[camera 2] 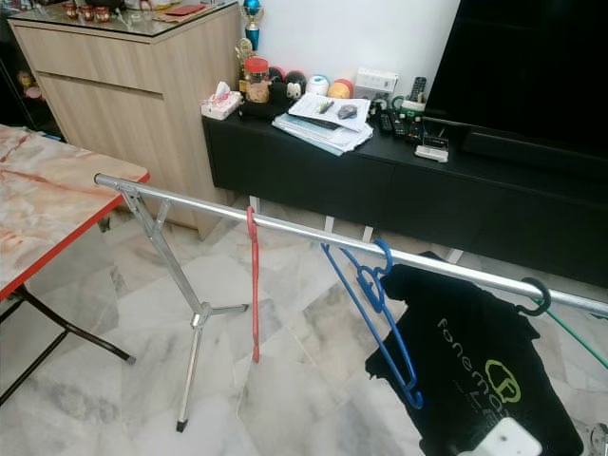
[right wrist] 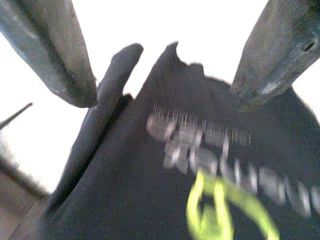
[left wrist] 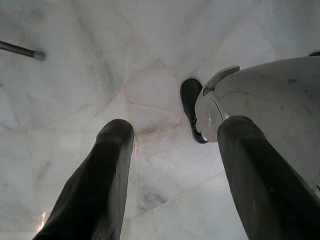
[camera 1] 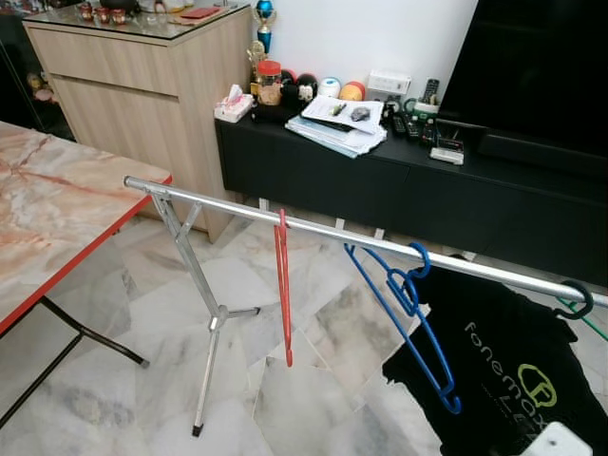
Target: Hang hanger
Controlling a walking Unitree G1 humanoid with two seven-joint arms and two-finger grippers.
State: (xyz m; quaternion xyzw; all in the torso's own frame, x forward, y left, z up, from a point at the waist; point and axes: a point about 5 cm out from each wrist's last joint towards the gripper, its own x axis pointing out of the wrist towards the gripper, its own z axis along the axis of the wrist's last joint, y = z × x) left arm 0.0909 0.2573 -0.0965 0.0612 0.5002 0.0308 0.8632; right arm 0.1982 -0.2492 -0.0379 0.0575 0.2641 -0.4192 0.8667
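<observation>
Marble floor, black TV console along the far wall, wooden cabinet to its left, marble-top desk with red edge at the robot's left. Silver drying rail runs across the middle on a folding stand.

On the rail: red hanger near the middle, hooked on and hanging edge-on; blue hanger further right, also hooked; black T-shirt with white and green print on a hanger at the right end, beside a green hanger.

Left gripper points down at the floor beside the robot's foot, fingers apart, nothing between them; arm idle. Right gripper faces the black T-shirt up close, fingers spread wide, nothing clamped; view blurred. A white bit of the right arm sits at the lower edge near the shirt.

Judgement: hangers look already on the rail, so the hang step seems done or the release just made. Next move probably calls for pulling the right gripper clear without snagging the shirt.
</observation>
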